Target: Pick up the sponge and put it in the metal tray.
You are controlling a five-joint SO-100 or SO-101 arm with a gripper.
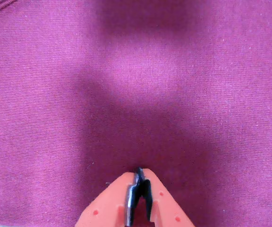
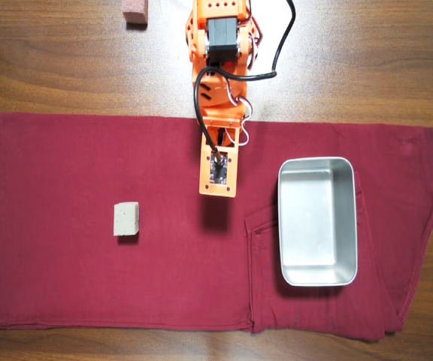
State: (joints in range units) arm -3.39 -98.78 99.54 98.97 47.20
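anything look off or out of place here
Only a pinkish-brown block sitting alone on the bare wood at the top edge, off the red cloth. The sponge and empty metal tray sit squarely on the cloth.

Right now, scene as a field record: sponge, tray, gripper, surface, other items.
sponge: sponge lies on the cloth, left of the arm in the overhead view, untouched
tray: metal tray on the cloth at right, empty
gripper: gripper shut, holding nothing, over bare cloth between sponge and tray
surface: dark red cloth spread over a wooden table
other: pinkish-brown block on the wood at the top edge, off the cloth
task state: sponge not yet picked up
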